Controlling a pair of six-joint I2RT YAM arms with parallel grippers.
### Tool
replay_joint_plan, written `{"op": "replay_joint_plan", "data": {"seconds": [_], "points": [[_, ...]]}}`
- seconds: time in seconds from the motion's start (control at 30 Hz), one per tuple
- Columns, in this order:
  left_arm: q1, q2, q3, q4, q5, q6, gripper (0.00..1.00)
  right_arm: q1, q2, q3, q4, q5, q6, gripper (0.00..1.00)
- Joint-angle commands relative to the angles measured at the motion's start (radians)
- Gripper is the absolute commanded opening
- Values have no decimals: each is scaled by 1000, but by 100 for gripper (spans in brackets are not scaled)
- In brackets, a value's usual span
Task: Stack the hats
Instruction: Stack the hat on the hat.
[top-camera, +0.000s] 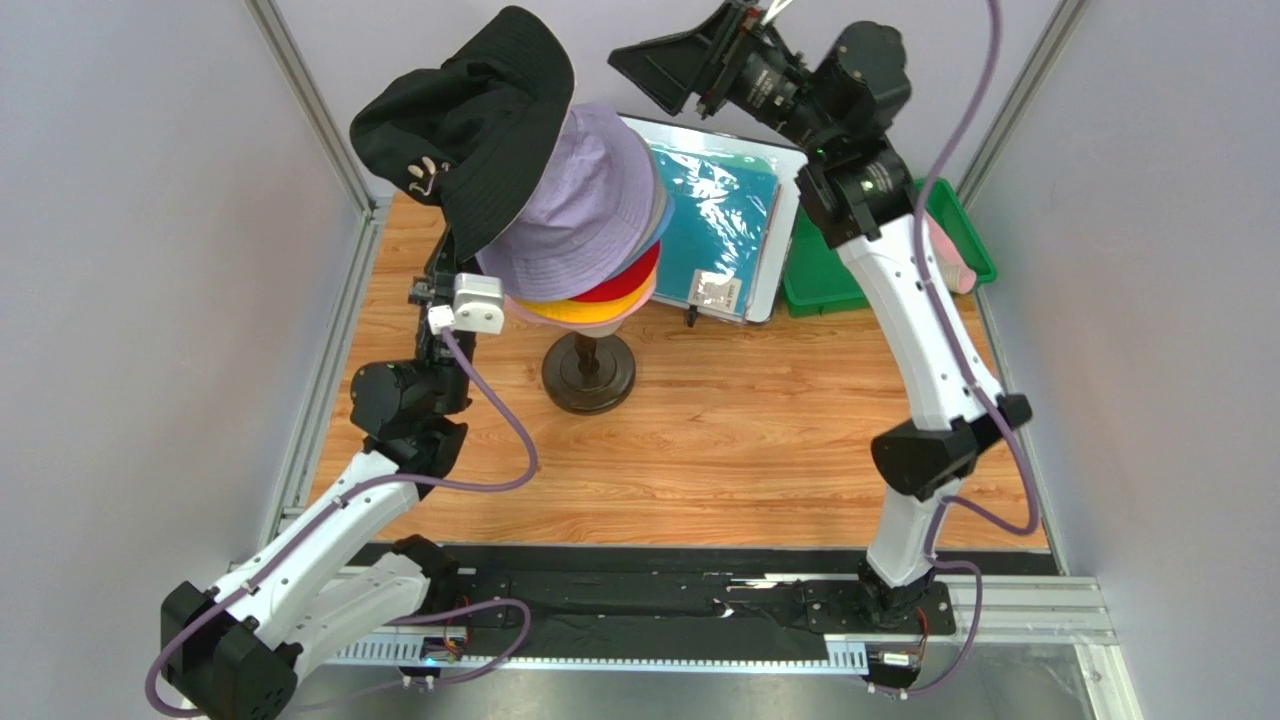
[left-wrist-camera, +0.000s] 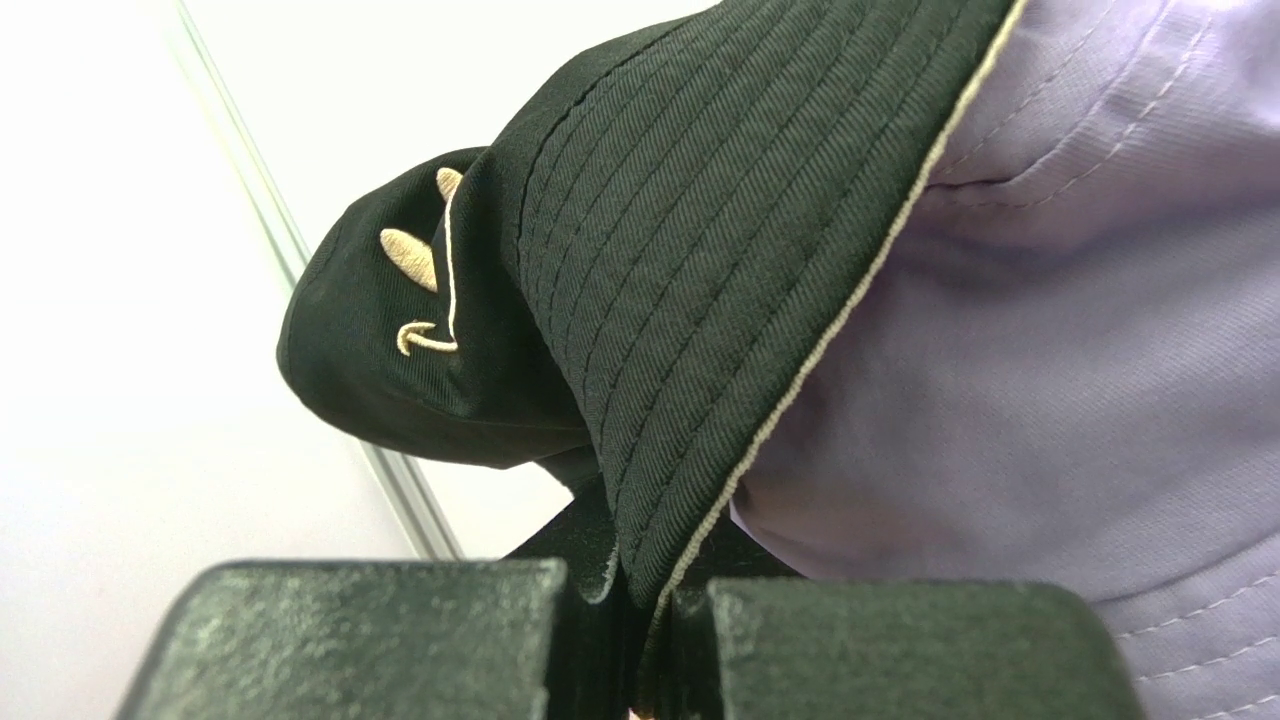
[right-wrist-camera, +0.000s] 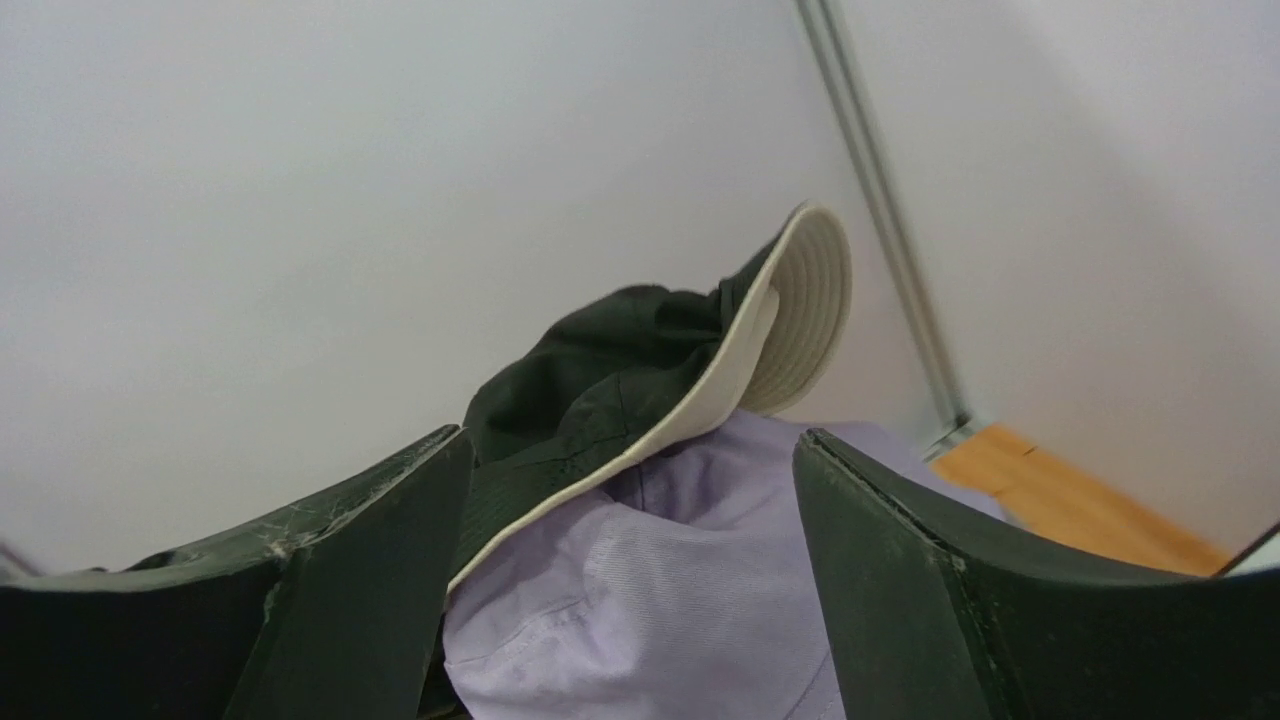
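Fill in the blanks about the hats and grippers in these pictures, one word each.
1. The left gripper is shut on the black hat at its ____.
2. The lavender hat lies right ____ the black hat.
3. The right gripper holds nothing; it is ____.
Missing words: brim; under; open.
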Motion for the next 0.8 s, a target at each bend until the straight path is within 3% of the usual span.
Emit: {"op": "replay_joint_plan", "data": {"seconds": [0.0, 0.5, 0.77], "points": [[-35, 1, 51, 15, 80, 31, 0, -27, 115, 99, 68, -233, 314, 84], [-173, 55, 119, -63, 95, 188, 0, -27, 157, 116, 211, -295, 376, 83], [-213, 76, 142, -97, 88, 235, 0, -27, 192, 159, 171, -315, 381, 84]]}}
